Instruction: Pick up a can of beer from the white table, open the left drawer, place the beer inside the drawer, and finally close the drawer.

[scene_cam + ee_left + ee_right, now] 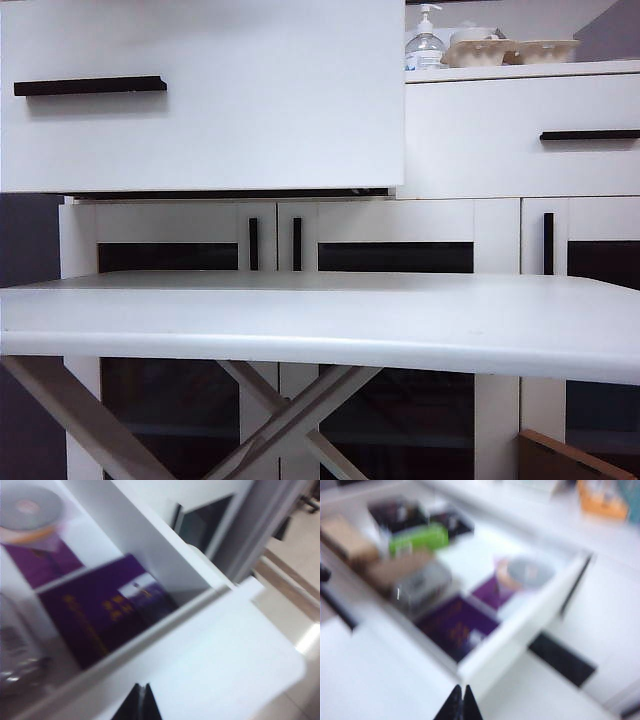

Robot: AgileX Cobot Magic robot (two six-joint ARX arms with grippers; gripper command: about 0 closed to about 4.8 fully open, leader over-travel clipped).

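Left drawer (200, 95) pulled out — white, black bar handle; left gripper (141, 705) and right gripper (459, 705) fingers pressed together.

The exterior view sits low, level with the white table (320, 320), facing the pulled-out left drawer (200, 95) close ahead, while both wrist views look slantwise down past their closed fingertips into that same open drawer's interior.

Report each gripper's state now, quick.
Left gripper: closed, holding nothing, over the open white left drawer.
Right gripper: closed, holding nothing, above that drawer's front edge.
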